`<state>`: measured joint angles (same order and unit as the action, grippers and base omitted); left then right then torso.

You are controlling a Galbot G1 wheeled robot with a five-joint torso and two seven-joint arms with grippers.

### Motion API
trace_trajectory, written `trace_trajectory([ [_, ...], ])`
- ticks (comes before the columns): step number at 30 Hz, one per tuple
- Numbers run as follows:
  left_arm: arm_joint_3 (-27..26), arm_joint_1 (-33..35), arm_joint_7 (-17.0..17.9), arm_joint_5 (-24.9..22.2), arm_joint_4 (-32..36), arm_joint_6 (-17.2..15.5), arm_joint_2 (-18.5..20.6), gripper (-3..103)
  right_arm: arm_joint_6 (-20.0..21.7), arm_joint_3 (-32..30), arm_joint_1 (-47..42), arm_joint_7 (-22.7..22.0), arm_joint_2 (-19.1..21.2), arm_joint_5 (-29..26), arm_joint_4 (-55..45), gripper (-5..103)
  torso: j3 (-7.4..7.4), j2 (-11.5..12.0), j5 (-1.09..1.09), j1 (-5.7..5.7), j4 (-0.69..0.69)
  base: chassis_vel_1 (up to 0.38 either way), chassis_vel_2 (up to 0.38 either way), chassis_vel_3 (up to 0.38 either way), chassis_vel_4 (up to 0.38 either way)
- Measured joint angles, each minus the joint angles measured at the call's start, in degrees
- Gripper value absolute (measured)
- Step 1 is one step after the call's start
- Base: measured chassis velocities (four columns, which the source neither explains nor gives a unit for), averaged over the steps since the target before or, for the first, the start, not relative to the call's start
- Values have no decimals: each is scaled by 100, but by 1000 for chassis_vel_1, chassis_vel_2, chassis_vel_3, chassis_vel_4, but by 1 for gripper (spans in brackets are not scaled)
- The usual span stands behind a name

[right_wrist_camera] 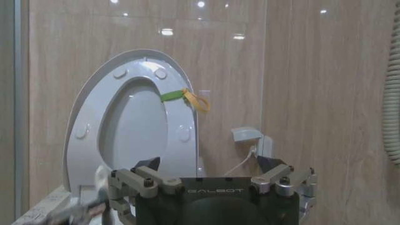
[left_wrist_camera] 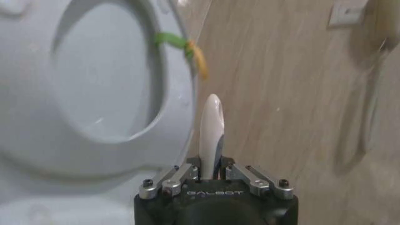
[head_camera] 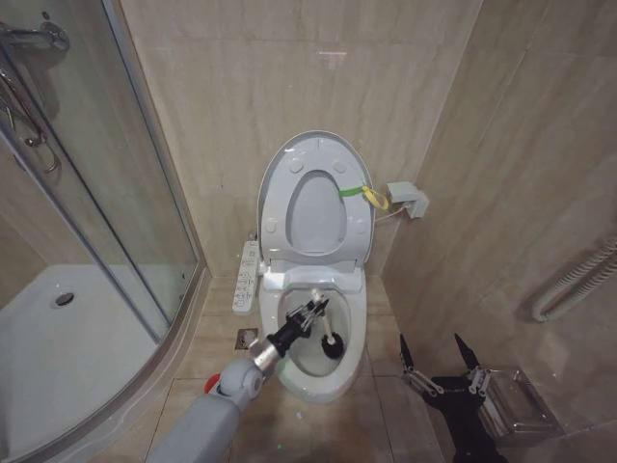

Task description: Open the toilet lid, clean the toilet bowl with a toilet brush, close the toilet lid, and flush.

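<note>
1. Fingers (left_wrist_camera: 178, 177) of the left gripper (head_camera: 307, 315) are closed on the white stick handle of the toilet brush (head_camera: 326, 333); in the left wrist view the handle's rounded tip rises between the two finger blocks.
2. The toilet brush hangs inside the toilet bowl (head_camera: 359, 318), its dark bristle head low in the basin and toward the bowl's right side.
3. The left gripper sits over the bowl opening, its arm reaching in from the lower left of the head view.
4. The toilet lid (head_camera: 289, 159) stands raised against the back wall, with the ring-shaped seat (head_camera: 357, 227) folded up against it; small bumpers show on the seat's face.
5. A green-yellow tag (head_camera: 364, 193) is tied to the seat's right edge.
6. The right gripper (head_camera: 440, 364) waits low beside the toilet on the robot's right, well apart from the bowl, its two dark fingers spread and holding nothing.
7. A side control panel (head_camera: 247, 277) lies along the bowl's left.
8. A glass shower enclosure (head_camera: 116, 193) stands farther left.
</note>
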<state>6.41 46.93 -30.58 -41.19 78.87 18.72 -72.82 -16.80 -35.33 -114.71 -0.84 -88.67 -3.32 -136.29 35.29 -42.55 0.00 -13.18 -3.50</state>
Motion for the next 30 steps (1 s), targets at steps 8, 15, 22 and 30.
trace_trajectory([
  [8, 28, 31, -224, 165, -657, 175, -93, 19, 0, 0, 0, 0, 0, 0, 0, 100, 0, 0, -1, 1, 2, 0, 0, 0, 0],
  [15, -120, 108, -367, 208, -760, 268, -106, 19, 0, -1, 0, 0, 1, 0, 0, 100, 1, 0, -1, 1, 5, 0, 0, 0, 0],
  [22, -300, 92, -414, -21, -283, 127, -291, 19, 0, 0, 0, 0, 0, 0, 0, 100, 0, -1, 0, 1, 0, 0, 0, 0, 0],
  [30, -480, 167, -952, 328, -1401, 573, -599, 19, 0, 1, 0, 3, 1, 0, 0, 100, -2, -1, -3, 1, 4, 0, 0, 0, 0],
])
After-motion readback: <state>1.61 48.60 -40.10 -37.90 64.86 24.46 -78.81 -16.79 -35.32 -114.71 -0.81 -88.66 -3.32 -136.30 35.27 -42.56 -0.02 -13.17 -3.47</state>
